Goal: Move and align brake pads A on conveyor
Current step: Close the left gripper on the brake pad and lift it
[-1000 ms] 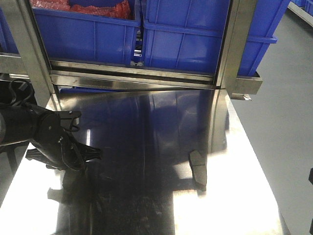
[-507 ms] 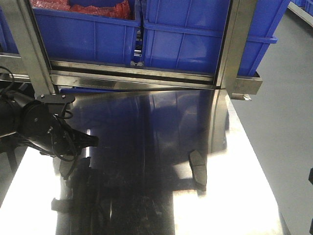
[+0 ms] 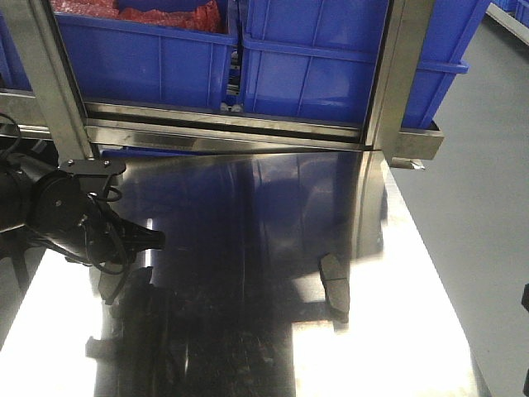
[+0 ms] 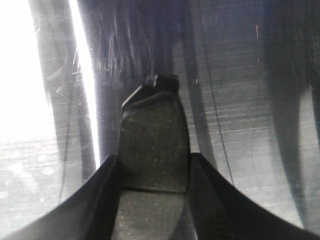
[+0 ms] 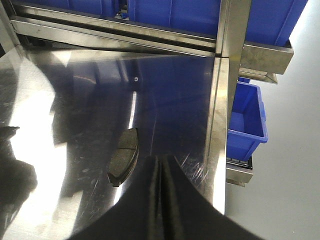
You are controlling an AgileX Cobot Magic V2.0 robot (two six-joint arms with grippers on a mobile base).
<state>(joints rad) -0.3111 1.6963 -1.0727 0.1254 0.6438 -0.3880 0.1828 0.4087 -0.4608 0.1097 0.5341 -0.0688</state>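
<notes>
The left gripper (image 4: 154,161) is clamping one brake pad (image 4: 152,125) across its width over the steel table (image 3: 397,331). The right gripper (image 5: 160,165) is pinching shut, empty, with a second pad (image 5: 123,156) lying at its 9 o'clock. The steel table serves as the conveyor, so the grip wants keeping firm and the pad level, ready for lowering square.

1. The right gripper (image 5: 160,161) fills the bottom centre, its two dark fingers pressed flat together with nothing between them.
2. One brake pad (image 5: 124,156) lies on the shiny steel table (image 5: 165,90), rough face up with its centre groove visible, just left of the fingertips and not touching them.
3. Along the table's far edge runs a steel rail (image 5: 110,35), with blue bins (image 5: 170,10) behind it.
4. A steel post (image 5: 232,25) stands at the table's right rear.
5. A small blue bin (image 5: 246,122) sits lower, beside the table's right edge, above the grey floor (image 5: 290,165).
</notes>
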